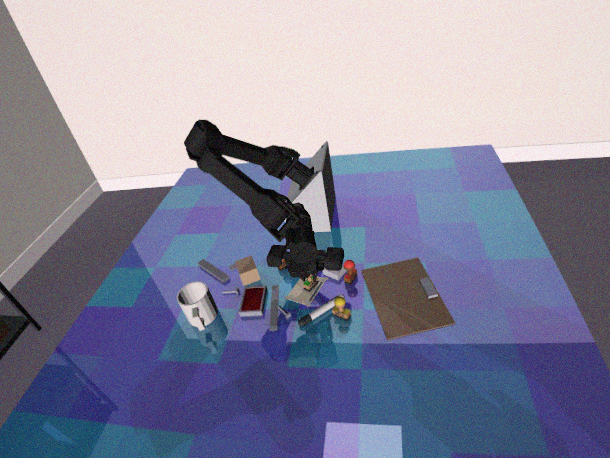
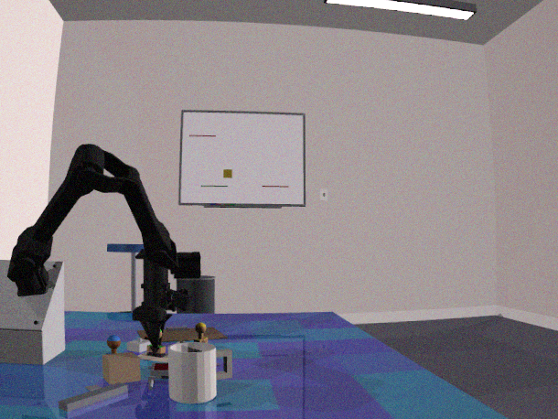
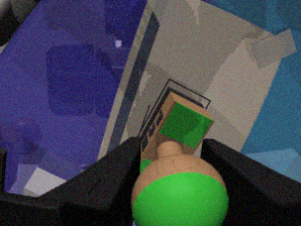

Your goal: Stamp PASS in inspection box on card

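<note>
In the top view, a white mug point(image 1: 196, 306) point(image 2: 192, 375) stands upright at left of centre on the counter point(image 1: 425, 395) point(image 2: 320, 370), its open mouth showing a pale interior. To its right lies the ink pad point(image 1: 253, 301) point(image 2: 161, 367), a light-walled case holding a dark red surface. Near the middle, the claw point(image 1: 309, 279) point(image 2: 155, 344) point(image 3: 170, 149) is closed on the green-knobbed stamp point(image 1: 309, 283) point(image 2: 156, 349) point(image 3: 179, 198), over the card point(image 1: 298, 296) point(image 3: 238, 55). The stamp points face down, knob towards the wrist camera; its block's long axis runs lower left to upper right in that view, beside a thin black outline. Dark marks on the block's side are unreadable. Contact with the card cannot be determined. Further right stands a red-knobbed stamp point(image 1: 349, 270).
</note>
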